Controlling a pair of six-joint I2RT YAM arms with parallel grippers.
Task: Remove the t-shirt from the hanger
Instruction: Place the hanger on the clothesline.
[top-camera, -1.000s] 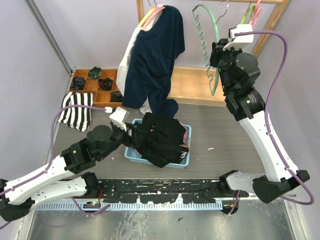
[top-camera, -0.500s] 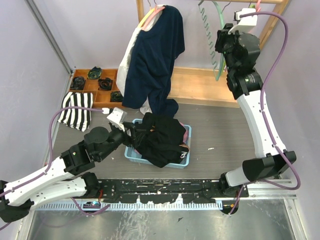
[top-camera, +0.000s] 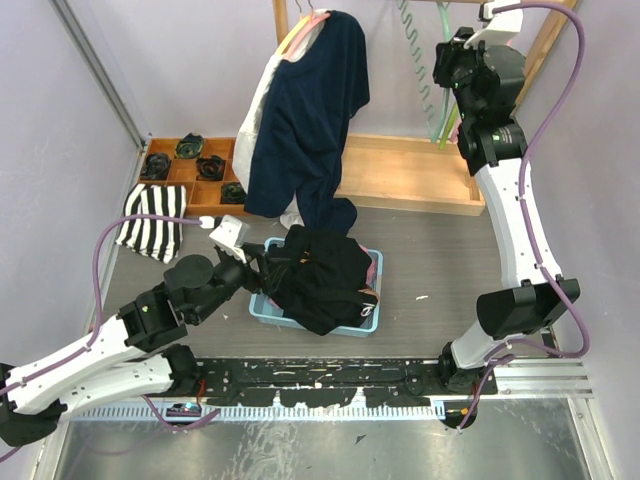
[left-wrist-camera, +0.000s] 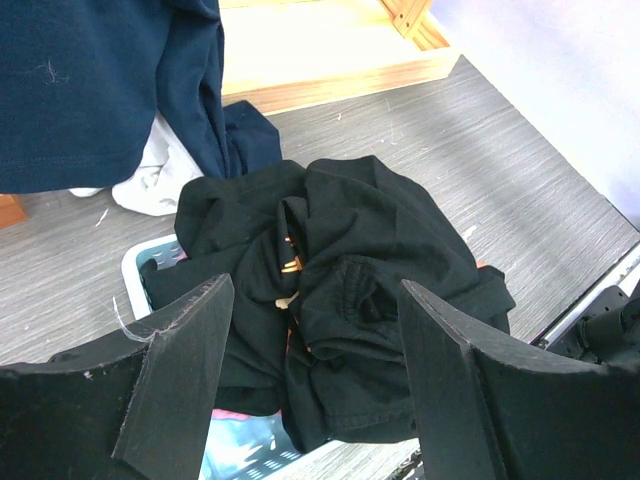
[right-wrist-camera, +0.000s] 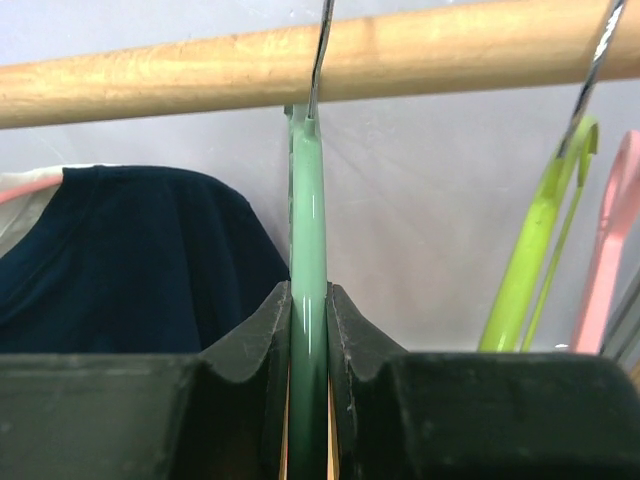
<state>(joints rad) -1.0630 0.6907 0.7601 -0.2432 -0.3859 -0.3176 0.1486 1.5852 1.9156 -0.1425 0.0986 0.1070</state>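
Note:
A black t-shirt (top-camera: 325, 280) lies crumpled in a light blue basket (top-camera: 262, 310), off any hanger. My left gripper (top-camera: 268, 262) is open and empty just left of it; in the left wrist view its jaws (left-wrist-camera: 312, 290) stand wide apart above the shirt (left-wrist-camera: 350, 290). My right gripper (top-camera: 447, 62) is high at the back right, shut on a bare green hanger (top-camera: 440, 105). In the right wrist view the jaws (right-wrist-camera: 308, 300) pinch the green hanger (right-wrist-camera: 307, 200), whose wire hook reaches over the wooden rail (right-wrist-camera: 150, 80).
A navy t-shirt (top-camera: 310, 110) over a white one hangs on the rail at the left. Lime (right-wrist-camera: 535, 250) and pink (right-wrist-camera: 610, 230) hangers hang right of the green one. A striped cloth (top-camera: 152, 220) and a wooden compartment tray (top-camera: 195, 165) lie at the left.
My right arm has moved the green hanger toward the back, to the rail. My left arm has barely moved and stays open by the basket.

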